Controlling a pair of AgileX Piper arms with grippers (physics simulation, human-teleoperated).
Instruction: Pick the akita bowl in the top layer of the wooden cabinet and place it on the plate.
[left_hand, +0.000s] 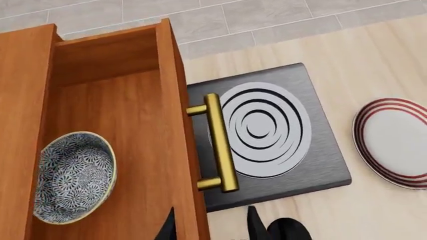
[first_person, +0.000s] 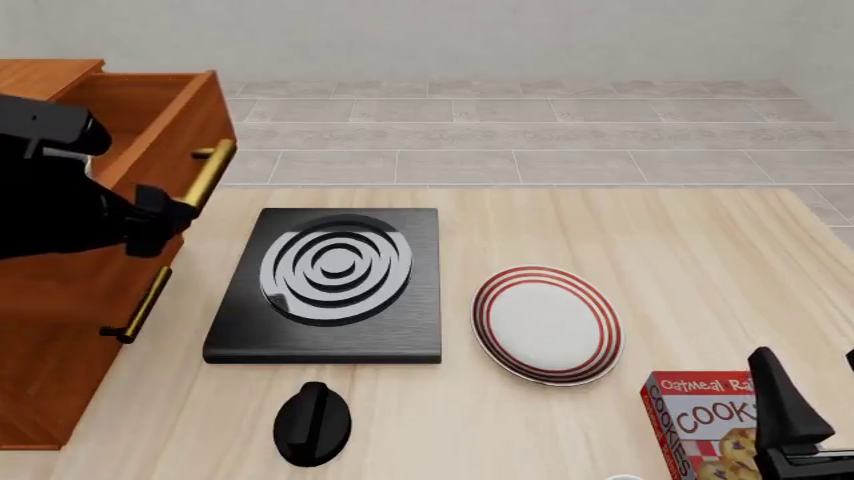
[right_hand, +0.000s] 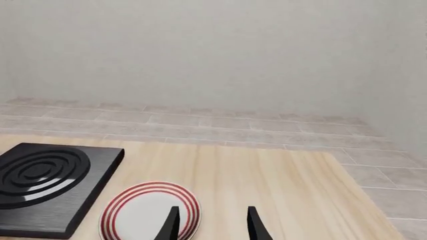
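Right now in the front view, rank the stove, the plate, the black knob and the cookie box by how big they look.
1. Stove, clearly largest.
2. Plate.
3. Black knob, smallest fully seen.
Cookie box: cut off by the frame edge and nearest the camera, so unranked.

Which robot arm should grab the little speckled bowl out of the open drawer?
Probably the left. Its gripper hangs open above the pulled-out top drawer, with the small blue-speckled white bowl off to the left inside it. The right gripper sits far off near the red-ringed plate.
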